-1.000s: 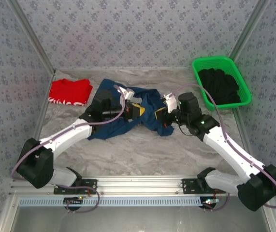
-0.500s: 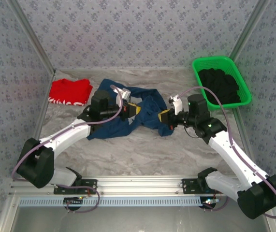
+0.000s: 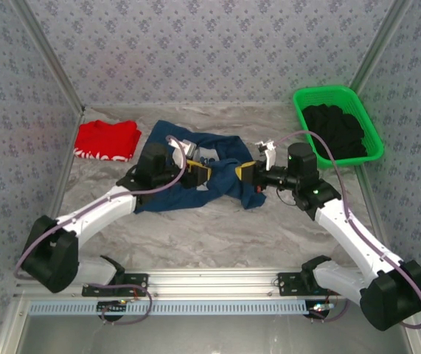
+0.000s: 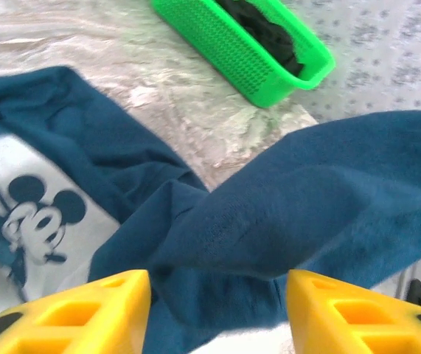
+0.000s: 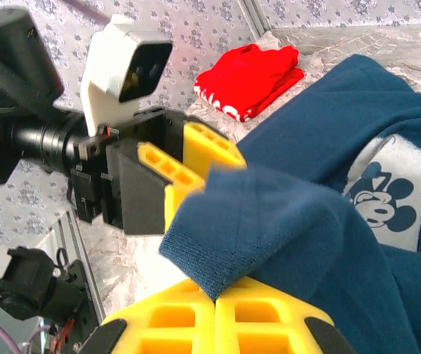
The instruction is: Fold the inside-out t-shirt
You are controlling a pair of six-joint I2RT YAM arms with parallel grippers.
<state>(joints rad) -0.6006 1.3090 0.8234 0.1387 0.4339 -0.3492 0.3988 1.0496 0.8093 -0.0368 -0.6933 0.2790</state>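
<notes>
Top external view: one dark blue t-shirt lies crumpled at the middle of the table. Its long axis runs left to right, and both grippers meet over it. Your right gripper has its yellow fingers pressed together on a raised fold of the blue cloth. The left gripper faces it from just beside, fingers apart, with nothing pinched; the raised fold hangs just ahead of the gap.

I judge that the coming move turns on this: the fold lies directly in front of your left jaws. Your left arm is also nearer the bulk of the shirt, which spreads toward the far left. A white cartoon-mouse print shows on the cloth.

Count: one blue shirt, one folded red garment, one green basket holding black clothes, two arms.
</notes>
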